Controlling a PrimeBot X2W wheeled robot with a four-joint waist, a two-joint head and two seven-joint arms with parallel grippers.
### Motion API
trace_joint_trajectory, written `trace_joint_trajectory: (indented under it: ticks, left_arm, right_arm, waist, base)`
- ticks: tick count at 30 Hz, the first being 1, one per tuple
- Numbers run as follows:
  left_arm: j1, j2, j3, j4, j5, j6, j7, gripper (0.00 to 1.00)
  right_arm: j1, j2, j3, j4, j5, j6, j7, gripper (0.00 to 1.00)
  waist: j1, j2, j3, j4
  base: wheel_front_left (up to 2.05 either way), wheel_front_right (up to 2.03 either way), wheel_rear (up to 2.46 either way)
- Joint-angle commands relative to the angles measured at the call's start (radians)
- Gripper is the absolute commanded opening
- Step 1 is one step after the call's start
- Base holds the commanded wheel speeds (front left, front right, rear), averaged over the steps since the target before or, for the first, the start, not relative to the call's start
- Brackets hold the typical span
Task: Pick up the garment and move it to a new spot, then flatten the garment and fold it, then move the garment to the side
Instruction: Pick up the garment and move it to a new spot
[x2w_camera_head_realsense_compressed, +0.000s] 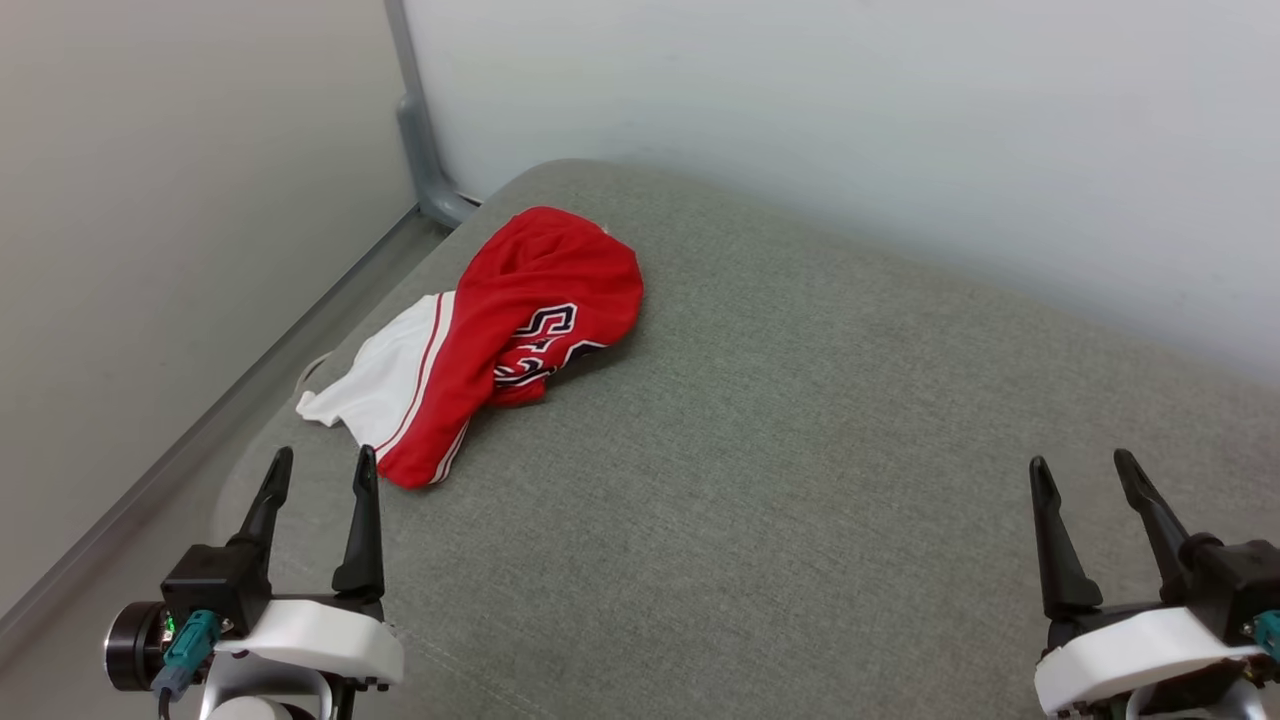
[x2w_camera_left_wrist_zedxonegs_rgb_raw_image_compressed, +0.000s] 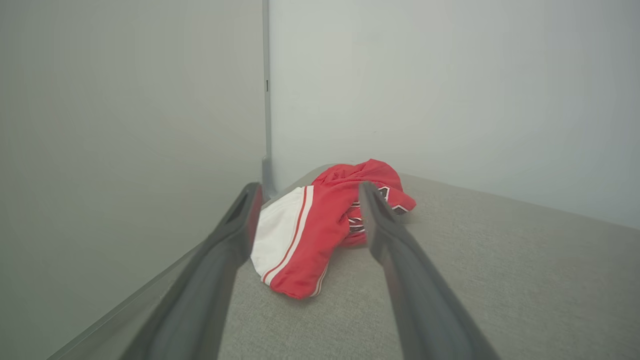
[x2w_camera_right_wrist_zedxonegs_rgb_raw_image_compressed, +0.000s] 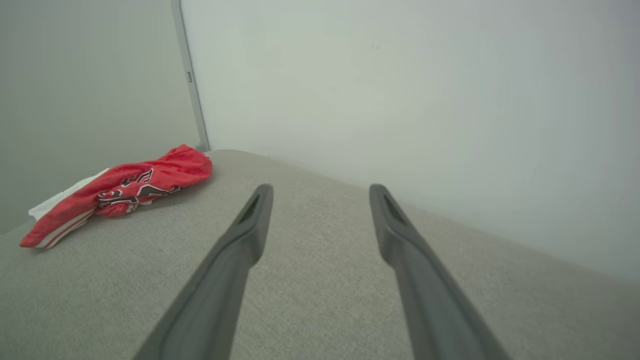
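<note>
Left end effector (x2w_camera_head_realsense_compressed: 325, 455), fingers spread, points at the garment (x2w_camera_head_realsense_compressed: 540, 290).

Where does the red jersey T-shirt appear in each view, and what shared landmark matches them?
Head view: red jersey T-shirt upper left of centre, crumpled on the grey cushion.
Left wrist view: centre, framed by the left gripper.
Right wrist view: far left, mid-height.
Shared landmark: the grey corner post behind it.
</note>
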Motion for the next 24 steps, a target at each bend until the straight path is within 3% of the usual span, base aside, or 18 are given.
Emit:
trace_joint_trajectory:
  ticks: [1,9,15,18,24]
  left_arm:
    - [-0.001,0.0,0.005,-0.006,-0.003,0.0,-0.003,1.0]
    - [-0.067,0.01,0.009,0.01,-0.007,-0.005,-0.003,1.0]
    - [-0.188,0.047,-0.007,0.109,-0.084,-0.01,0.006,1.0]
    - [-0.278,0.086,-0.034,0.175,-0.158,-0.011,0.058,1.0]
    - [-0.455,0.229,-0.132,0.279,-0.376,-0.011,0.236,1.0]
  right_arm:
    - [-0.014,-0.002,0.004,0.003,0.001,-0.001,-0.003,1.0]
    - [-0.046,-0.002,0.0,0.001,-0.02,-0.001,0.005,1.0]
    - [-0.081,-0.002,0.006,-0.04,-0.059,-0.001,0.043,1.0]
    - [-0.102,-0.002,0.003,-0.066,-0.074,-0.001,0.058,1.0]
    - [-0.142,-0.002,-0.002,-0.114,-0.082,-0.001,0.084,1.0]
  waist:
    - [0.0,0.0,0.008,0.006]
    - [0.0,0.0,0.051,0.011]
    - [0.0,0.0,0.136,-0.033]
    - [0.0,0.0,0.184,-0.063]
    - [0.0,0.0,0.29,-0.126]
  base:
    - [0.0,0.0,0.0]
    - [0.0,0.0,0.0]
    - [0.0,0.0,0.0]
    - [0.0,0.0,0.0]
    - [0.0,0.0,0.0]
